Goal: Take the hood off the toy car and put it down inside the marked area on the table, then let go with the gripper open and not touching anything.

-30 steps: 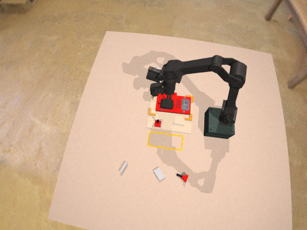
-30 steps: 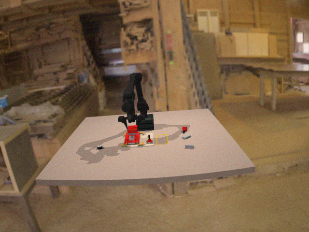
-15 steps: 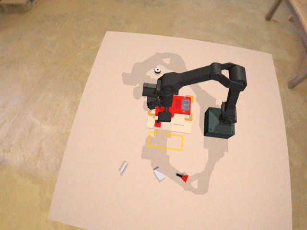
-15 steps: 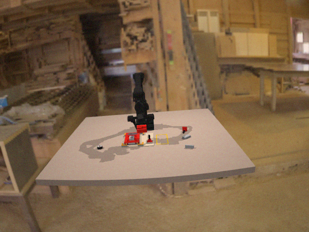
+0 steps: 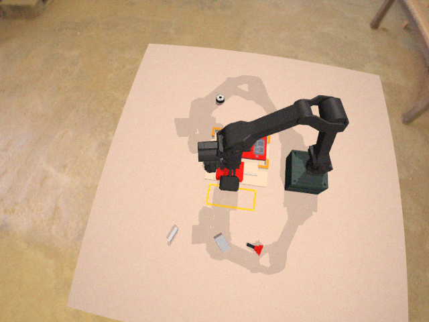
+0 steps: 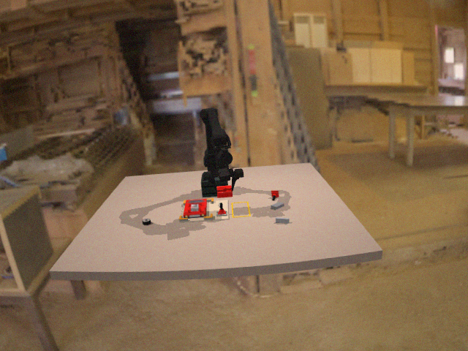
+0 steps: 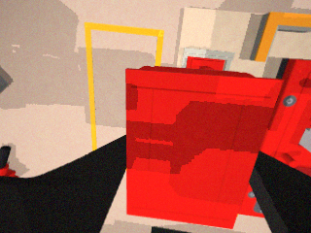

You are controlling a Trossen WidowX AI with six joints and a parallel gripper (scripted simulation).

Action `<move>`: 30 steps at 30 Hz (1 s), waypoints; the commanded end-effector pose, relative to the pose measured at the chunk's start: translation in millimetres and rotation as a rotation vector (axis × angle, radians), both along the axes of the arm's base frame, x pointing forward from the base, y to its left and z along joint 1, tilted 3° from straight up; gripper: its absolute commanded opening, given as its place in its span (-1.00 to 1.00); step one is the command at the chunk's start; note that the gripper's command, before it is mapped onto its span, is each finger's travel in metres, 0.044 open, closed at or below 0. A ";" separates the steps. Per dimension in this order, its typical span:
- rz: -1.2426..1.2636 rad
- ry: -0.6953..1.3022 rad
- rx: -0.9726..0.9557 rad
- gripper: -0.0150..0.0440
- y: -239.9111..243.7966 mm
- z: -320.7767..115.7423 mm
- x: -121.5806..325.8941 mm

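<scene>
Left to right in the exterior view: a red-bodied toy car (image 5: pixel 263 155) (image 6: pixel 187 211) (image 7: pixel 278 128); an upright black-and-red stick-like piece (image 6: pixel 221 210), masked in the top view; and the yellow rectangular outline (image 5: pixel 255 200) (image 6: pixel 249 210) (image 7: pixel 90 87). The flat, glossy red hood panel (image 5: pixel 239 171) (image 6: pixel 224 191) (image 7: pixel 194 189), partly shadowed, is raised above the table, outside the outline. It lies between the fingers of the black pincer (image 5: pixel 230 172) (image 6: pixel 225 186) (image 7: pixel 191 157), clamped on it.
</scene>
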State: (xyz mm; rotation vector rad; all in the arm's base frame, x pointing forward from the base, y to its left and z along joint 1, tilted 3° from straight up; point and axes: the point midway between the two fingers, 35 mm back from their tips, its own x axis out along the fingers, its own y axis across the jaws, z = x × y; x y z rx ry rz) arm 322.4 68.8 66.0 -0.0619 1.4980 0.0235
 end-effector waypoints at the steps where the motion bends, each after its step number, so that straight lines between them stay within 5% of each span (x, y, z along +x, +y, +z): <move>1: -0.005 -0.001 -0.001 -0.49 15.4 0.5 -3.6; 14: -0.017 -0.006 0.009 -0.49 70.0 1.9 -23.1; 30: -0.017 -0.007 0.009 -0.49 71.1 -8.3 -21.6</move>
